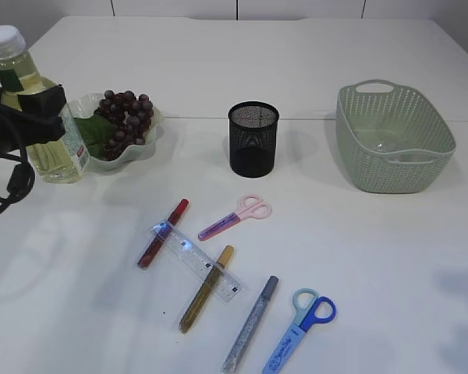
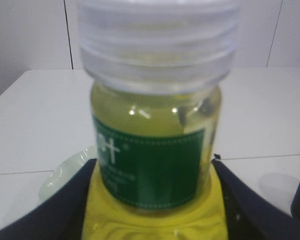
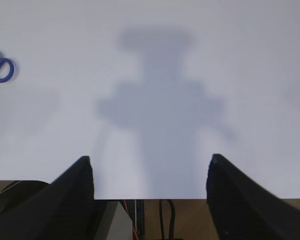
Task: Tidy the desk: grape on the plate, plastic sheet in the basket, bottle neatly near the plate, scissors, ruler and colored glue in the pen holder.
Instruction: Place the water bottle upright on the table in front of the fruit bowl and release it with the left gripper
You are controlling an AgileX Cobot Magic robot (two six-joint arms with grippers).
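Not much extra here, honestly. We've got a plain white table (image 1: 374, 257) with a thin seam (image 1: 312, 118) running across it toward the far edge. Pale wall panels (image 1: 171, 8) sit behind that far edge. We spot a green leaf (image 1: 93, 134) by the left edge, and brownish floor (image 3: 190, 217) past the near edge.

exterior: looked down at a slant from the front, across the whole table (image 1: 312, 62); basket (image 1: 394, 140) at right, bottle (image 1: 39, 117) at far left edge.
left wrist: sat very near the bottle (image 2: 155, 150), level with its neck, facing the far wall; cap blurred.
right wrist: looked down over bare table (image 3: 155, 60) from some height, facing forward.
shared: bottle in exterior and left wrist; blue scissors (image 1: 300, 331) (image 3: 0, 70) in exterior and right wrist.
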